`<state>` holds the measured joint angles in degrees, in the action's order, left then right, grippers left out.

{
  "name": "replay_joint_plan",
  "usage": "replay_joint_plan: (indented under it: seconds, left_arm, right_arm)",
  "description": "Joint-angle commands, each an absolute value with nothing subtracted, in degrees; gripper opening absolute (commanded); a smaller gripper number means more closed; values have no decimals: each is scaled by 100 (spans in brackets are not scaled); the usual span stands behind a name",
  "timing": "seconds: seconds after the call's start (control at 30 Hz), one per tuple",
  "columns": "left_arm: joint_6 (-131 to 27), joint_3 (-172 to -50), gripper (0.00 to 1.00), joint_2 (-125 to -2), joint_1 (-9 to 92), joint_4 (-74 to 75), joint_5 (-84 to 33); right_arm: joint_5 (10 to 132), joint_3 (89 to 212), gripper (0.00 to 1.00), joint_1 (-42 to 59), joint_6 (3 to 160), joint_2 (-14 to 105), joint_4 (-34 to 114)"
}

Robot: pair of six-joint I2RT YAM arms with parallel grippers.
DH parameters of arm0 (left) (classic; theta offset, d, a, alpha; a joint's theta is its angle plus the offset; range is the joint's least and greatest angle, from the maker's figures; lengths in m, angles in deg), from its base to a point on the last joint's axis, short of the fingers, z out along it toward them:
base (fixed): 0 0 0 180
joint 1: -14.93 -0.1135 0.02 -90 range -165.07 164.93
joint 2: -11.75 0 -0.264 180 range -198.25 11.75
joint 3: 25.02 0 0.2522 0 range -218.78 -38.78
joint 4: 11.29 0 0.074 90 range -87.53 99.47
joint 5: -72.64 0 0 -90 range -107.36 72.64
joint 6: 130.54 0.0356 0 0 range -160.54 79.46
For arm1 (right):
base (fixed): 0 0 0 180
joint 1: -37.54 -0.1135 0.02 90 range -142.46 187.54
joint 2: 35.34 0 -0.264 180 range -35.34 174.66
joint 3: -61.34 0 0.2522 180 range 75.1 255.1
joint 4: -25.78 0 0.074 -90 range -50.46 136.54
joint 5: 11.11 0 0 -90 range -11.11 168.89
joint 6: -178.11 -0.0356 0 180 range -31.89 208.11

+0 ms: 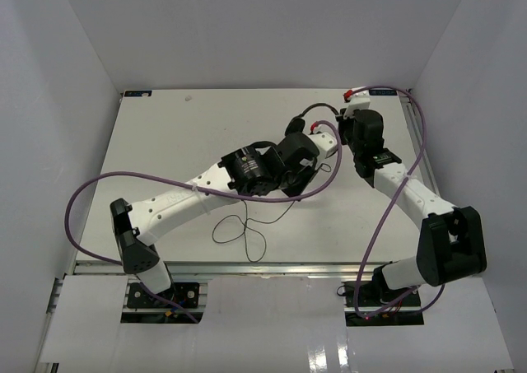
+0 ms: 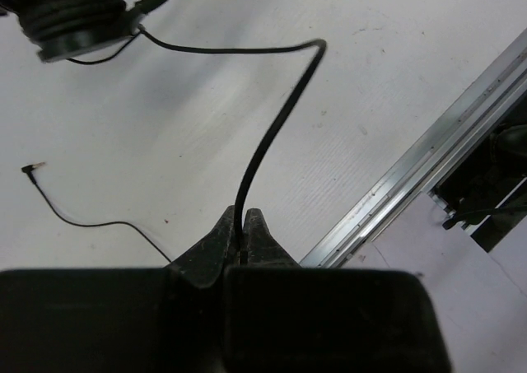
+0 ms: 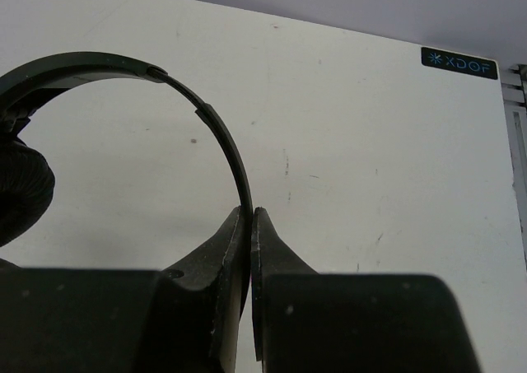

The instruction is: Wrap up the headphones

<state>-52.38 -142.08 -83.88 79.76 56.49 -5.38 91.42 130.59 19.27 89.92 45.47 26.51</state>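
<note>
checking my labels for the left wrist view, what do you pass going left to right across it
earcup → left fingers shut on the cord → metal rail at the table edge

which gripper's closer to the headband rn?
Right. The right gripper is shut on the headband, touching it. The left gripper is off it, pinching the cord some way down from an earcup.

Headphones [image 3: 82,64] on table [image 1: 165,134], right of centre; cord [image 2: 268,137] loops nearer.
</note>
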Motion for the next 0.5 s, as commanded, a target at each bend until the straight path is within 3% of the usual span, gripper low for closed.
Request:
replay_joint_plan:
  seconds: [0.0,0.47]
  left_arm:
    - [-4862,-14502,0,-8133,7777,6050,-345]
    - [-4351,-15175,0,-8213,7168,6366,-400]
  right_arm:
    - [8271,12990,8,1953,9201,4165,2362]
    - [6251,12492,8,1958,9941,3553,2487]
